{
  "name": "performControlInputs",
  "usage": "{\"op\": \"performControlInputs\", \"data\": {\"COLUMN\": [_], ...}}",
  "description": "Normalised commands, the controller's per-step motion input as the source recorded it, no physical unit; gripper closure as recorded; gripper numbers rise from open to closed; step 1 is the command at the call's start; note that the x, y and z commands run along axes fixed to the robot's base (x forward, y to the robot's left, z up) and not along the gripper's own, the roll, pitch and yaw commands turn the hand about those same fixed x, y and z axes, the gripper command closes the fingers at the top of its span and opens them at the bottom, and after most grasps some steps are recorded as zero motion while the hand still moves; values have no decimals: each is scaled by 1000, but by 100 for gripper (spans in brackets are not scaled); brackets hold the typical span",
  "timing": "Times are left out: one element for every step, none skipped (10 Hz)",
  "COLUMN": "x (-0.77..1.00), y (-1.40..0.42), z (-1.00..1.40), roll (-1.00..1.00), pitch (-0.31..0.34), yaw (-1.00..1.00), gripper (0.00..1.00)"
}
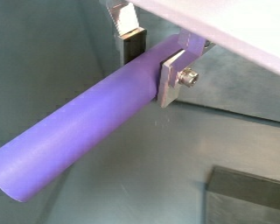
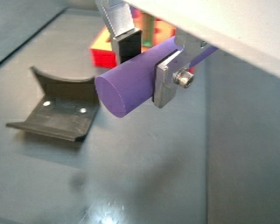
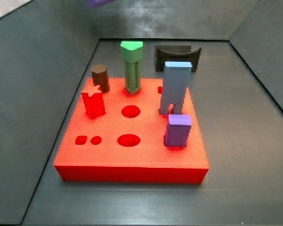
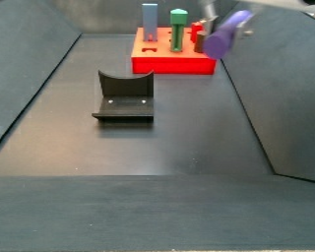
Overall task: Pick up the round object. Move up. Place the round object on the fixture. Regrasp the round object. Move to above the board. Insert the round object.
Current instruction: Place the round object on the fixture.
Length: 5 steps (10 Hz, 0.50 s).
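Purple round object point(image 1: 78, 131), one, clamped in the end effector point(image 1: 154, 61).

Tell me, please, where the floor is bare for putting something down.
Bare dark floor lies around the dark U-shaped fixture and toward the camera. The red-orange board is crowded with pegs. The tool holds the long purple cylinder peg raised beside the board.
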Motion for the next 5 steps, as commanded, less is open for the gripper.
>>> {"op": "performControlInputs", "data": {"x": [1000,1000,1000,1000,1000], "y": [-399,-340,-322,-291,-259], "z": [-268,-223,-205,-197,-179], "roll": [189,188,192,210,231], "pitch": [-145,-130,-115,-109,-101], "yaw": [1000,1000,1000,1000,983], "gripper": [100,100,100,100,100]}}
